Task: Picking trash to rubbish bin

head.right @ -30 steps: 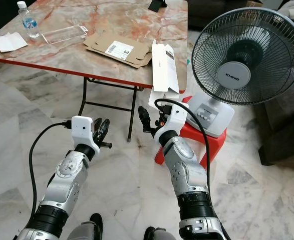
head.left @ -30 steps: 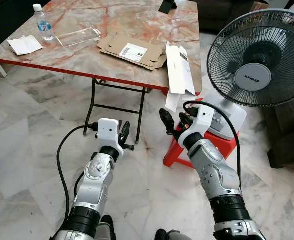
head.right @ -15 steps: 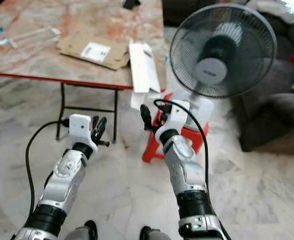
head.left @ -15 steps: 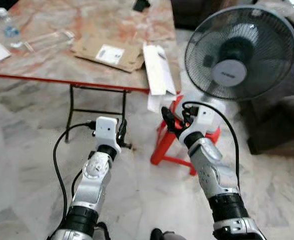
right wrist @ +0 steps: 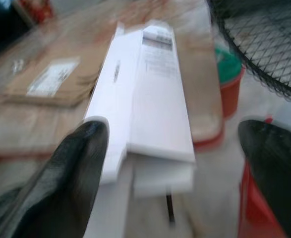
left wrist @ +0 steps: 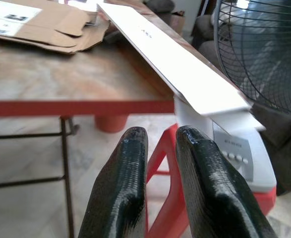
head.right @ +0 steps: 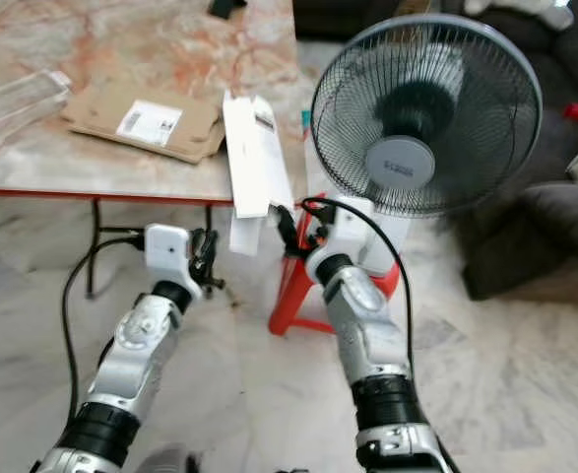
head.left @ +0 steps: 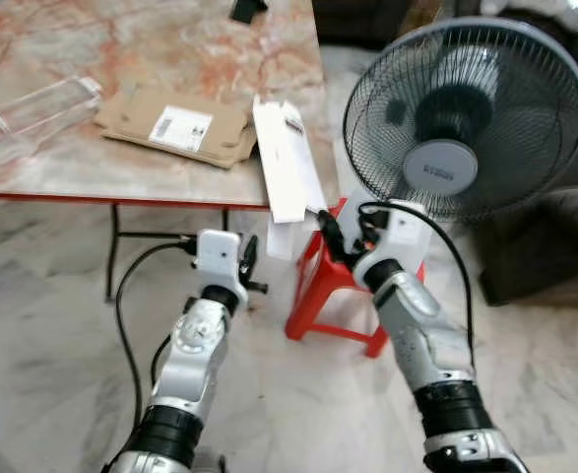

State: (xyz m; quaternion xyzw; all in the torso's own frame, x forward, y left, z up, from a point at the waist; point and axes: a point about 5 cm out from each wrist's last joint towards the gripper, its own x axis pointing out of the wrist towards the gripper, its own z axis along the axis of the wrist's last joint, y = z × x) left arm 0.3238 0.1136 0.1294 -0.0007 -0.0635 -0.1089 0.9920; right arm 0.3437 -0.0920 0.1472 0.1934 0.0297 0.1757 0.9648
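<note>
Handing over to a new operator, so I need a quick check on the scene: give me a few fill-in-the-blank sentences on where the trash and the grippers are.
1. The white flattened box hangs over the edge of the ____.
2. The fan stands on a red ____.
3. The right gripper faces the white flattened box with its fingers ____.
4. The flattened cardboard carries a white ____.

Missing words: table; stool; open; label
</note>
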